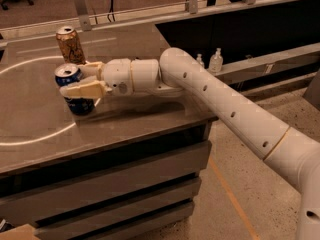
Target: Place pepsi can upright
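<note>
The tool (75,79) is out over the left part of the table (130,121). It is at the end of a long white arm (225,109) that reaches in from the right. Its two fingers (85,90) are opening around the pepsi can (80,105). One finger lies across the front of the can and the other is behind it.

The pepsi can is blue with a silver top. It stands with its top up, and its bottom looks to be on the table. There is a bit of white on its side, low down, but no words can be read. I cannot tell if its top is open.

Just behind it stands a tan can (70,44), also with its top up. It has a brown pattern, and I cannot read any words on it.

A thin white line (35,140) curves over the table by the cans. Far off on a ledge stand two small clear bottles (216,60). I cannot tell what is in them.
</note>
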{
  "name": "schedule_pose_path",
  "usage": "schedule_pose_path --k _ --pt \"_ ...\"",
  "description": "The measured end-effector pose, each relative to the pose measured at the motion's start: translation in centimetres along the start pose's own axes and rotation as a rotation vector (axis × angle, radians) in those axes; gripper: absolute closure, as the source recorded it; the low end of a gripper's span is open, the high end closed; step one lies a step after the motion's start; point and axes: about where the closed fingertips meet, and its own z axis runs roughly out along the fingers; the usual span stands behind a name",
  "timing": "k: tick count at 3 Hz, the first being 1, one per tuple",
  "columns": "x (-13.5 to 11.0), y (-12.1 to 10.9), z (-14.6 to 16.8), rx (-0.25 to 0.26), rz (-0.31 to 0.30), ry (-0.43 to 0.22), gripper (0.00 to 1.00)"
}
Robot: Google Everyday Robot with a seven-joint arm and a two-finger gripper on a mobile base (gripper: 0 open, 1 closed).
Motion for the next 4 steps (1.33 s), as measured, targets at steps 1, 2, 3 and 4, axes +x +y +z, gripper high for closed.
schedule_pose_path --k 1,2,3,4 --pt "0.2 0.2 -0.2 -0.001 -0.001 0.003 0.00" --pt "0.2 0.5 -0.8 0.004 0.001 0.017 0.00" --pt "0.3 1.5 -2.9 0.025 0.010 0.067 0.00" --pt "0.3 2.3 -5.6 0.067 0.023 0.123 0.00"
